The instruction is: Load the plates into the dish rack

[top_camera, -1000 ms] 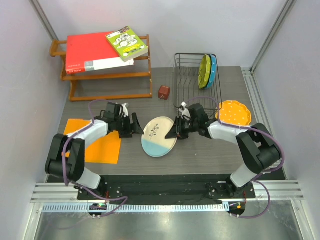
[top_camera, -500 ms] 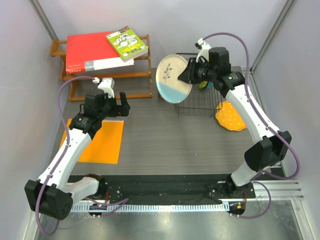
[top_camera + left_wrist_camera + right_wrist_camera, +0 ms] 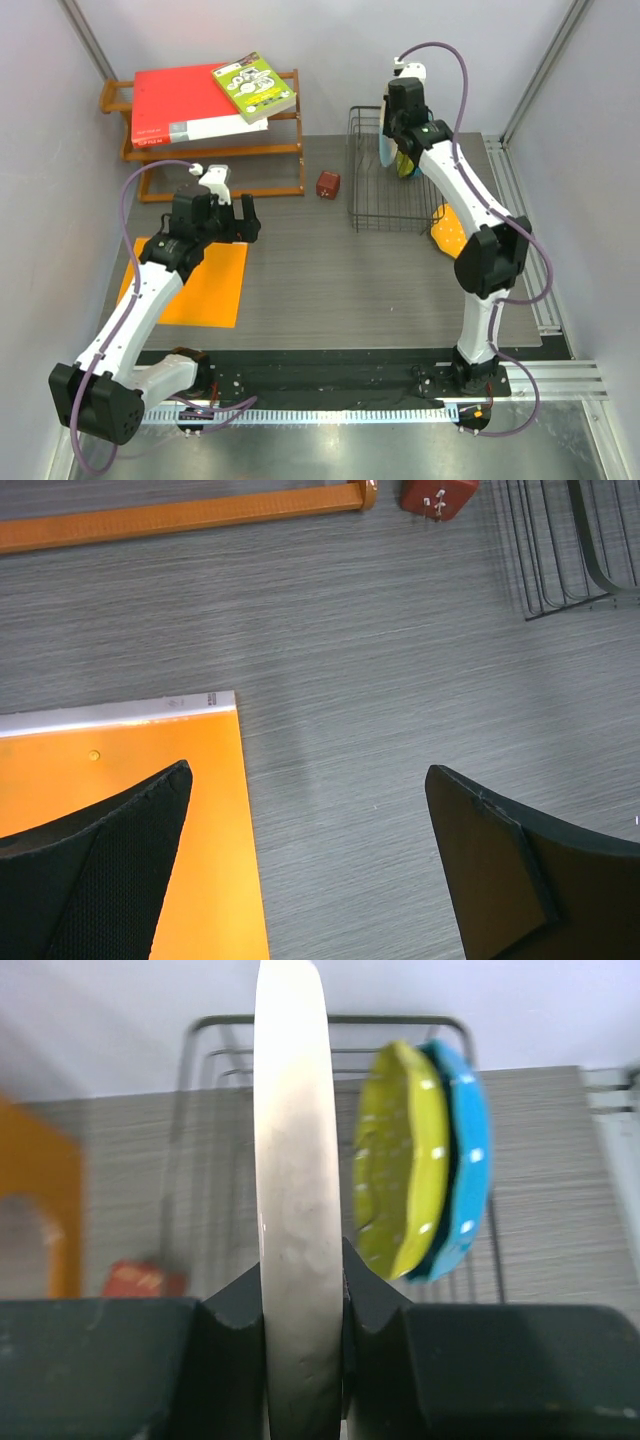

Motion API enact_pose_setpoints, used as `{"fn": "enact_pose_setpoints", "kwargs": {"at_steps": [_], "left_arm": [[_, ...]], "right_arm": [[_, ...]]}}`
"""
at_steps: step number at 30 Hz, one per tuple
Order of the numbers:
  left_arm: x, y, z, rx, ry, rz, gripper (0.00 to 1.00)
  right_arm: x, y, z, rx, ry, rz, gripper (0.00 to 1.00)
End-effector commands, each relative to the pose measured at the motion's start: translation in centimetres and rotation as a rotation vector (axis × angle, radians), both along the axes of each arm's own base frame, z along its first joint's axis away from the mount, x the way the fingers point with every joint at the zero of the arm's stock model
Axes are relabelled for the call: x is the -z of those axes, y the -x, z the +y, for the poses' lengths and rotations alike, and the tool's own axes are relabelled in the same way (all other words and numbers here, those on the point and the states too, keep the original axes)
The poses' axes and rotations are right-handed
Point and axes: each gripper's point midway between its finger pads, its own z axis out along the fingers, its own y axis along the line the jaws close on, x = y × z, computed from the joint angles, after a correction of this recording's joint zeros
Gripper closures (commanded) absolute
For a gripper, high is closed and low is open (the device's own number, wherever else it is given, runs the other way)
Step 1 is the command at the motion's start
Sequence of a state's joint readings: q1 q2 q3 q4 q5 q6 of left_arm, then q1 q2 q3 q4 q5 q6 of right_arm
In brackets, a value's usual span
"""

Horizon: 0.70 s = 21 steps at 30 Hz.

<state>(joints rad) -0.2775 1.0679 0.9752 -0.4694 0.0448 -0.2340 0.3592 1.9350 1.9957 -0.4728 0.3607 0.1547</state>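
The wooden shelf point(image 3: 220, 150) is standing at the far left of the table point(image 3: 330, 290). It is carrying a red binder point(image 3: 180, 100) and a green book point(image 3: 254, 87); print is showing on both, too small to read. The dish rack point(image 3: 395, 205) is sitting at the far right.

My right arm is reaching high over it, and my right gripper point(image 3: 300, 1295) is clamping the cream plate point(image 3: 297, 1160) on edge. This plate is left of the green plate point(image 3: 400, 1160) and blue plate point(image 3: 465, 1150), which are standing in the rack.

My left arm is extending over the orange mat point(image 3: 120, 780), with my left gripper point(image 3: 308, 775) gaping wide and gripping nothing.

The orange-yellow plate point(image 3: 447, 232) is lying right of the rack, partly behind my arm. A small red block point(image 3: 328, 185) is resting between shelf and rack.
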Motion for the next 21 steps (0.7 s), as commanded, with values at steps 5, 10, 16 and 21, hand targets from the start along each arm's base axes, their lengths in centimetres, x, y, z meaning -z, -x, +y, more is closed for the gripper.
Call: {"fn": "enact_pose_setpoints", "kwargs": {"at_steps": [5,10,16,21], "left_arm": [[-0.7,0.5,-0.5,0.012,0.042,-0.042,0.00],[-0.1,1.0,-0.8,0.028,0.057,-0.030,0.00],[0.3,1.0,-0.9,0.035,0.059,-0.020,0.00],[0.7,0.8,-1.1,0.038,0.062,-0.009,0.01]], "right_arm": [[-8.7,-3.5,-3.5,0.261,0.042,-0.300,0.99],[-7.1,-4.5,-3.8,0.268,0.072,-0.277,0.99],[-5.3,-5.9,-4.4,0.260,0.076,-0.249,0.99],[-3.4,-7.2,-5.5,0.271,0.091,-0.221,0.99]]}}
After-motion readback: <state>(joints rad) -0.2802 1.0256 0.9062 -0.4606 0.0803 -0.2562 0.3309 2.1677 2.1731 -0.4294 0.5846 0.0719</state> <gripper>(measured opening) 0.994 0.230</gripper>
